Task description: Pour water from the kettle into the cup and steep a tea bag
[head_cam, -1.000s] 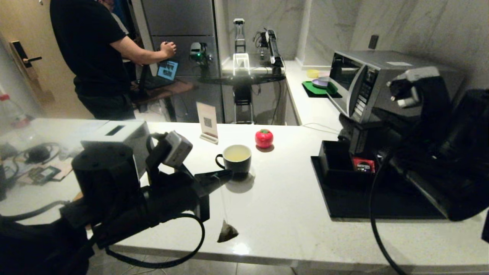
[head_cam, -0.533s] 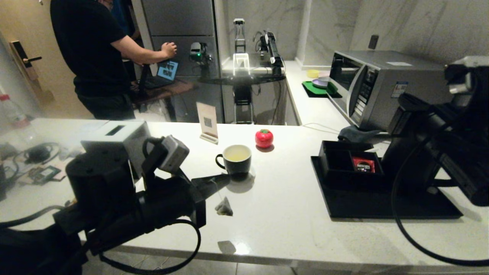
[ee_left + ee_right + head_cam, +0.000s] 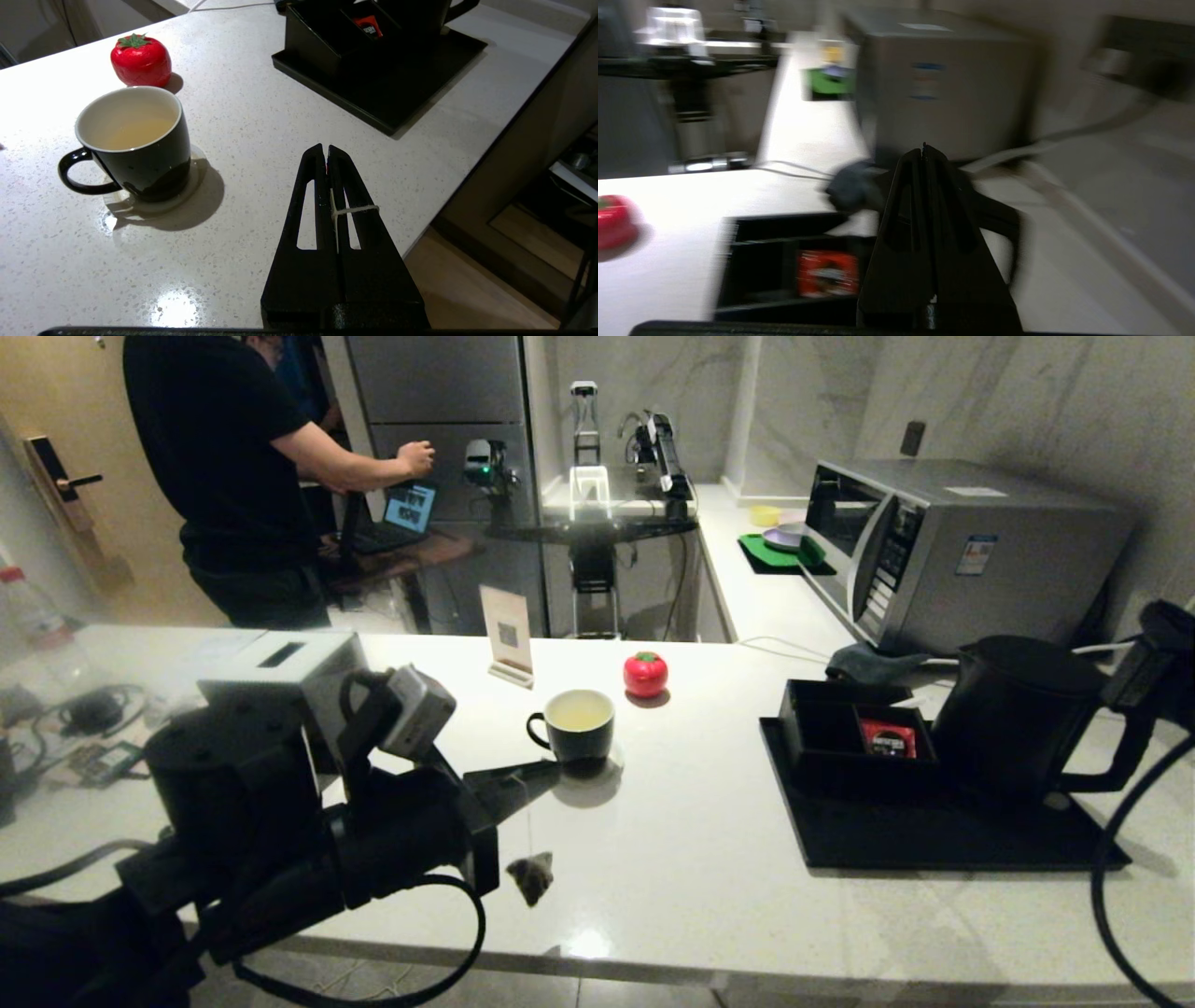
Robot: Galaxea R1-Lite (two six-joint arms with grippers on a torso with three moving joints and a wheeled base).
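The black cup [image 3: 579, 723] stands mid-counter holding pale yellowish water [image 3: 579, 709]; the left wrist view shows the cup [image 3: 140, 149] and water [image 3: 133, 133] too. My left gripper [image 3: 551, 771] hovers just in front of the cup, shut on the tea bag's string [image 3: 353, 211]. The tea bag [image 3: 530, 877] dangles below it, above the counter's front edge. The black kettle [image 3: 1013, 719] stands upright on the black tray [image 3: 896, 845], handle to the right. My right gripper [image 3: 923, 150] is shut and empty, drawn back beside the kettle's handle [image 3: 1004, 224].
A low black compartment box [image 3: 854, 737] with a red packet [image 3: 887, 737] shares the tray. A red tomato-shaped object [image 3: 645, 674] and a card stand [image 3: 507, 635] sit behind the cup. A microwave [image 3: 952, 551] is at the back right. A person [image 3: 233, 476] stands beyond the counter.
My right arm has pulled back to the right, off the kettle, which now stands alone on the tray. The tea bag has swung on its string under the left gripper.
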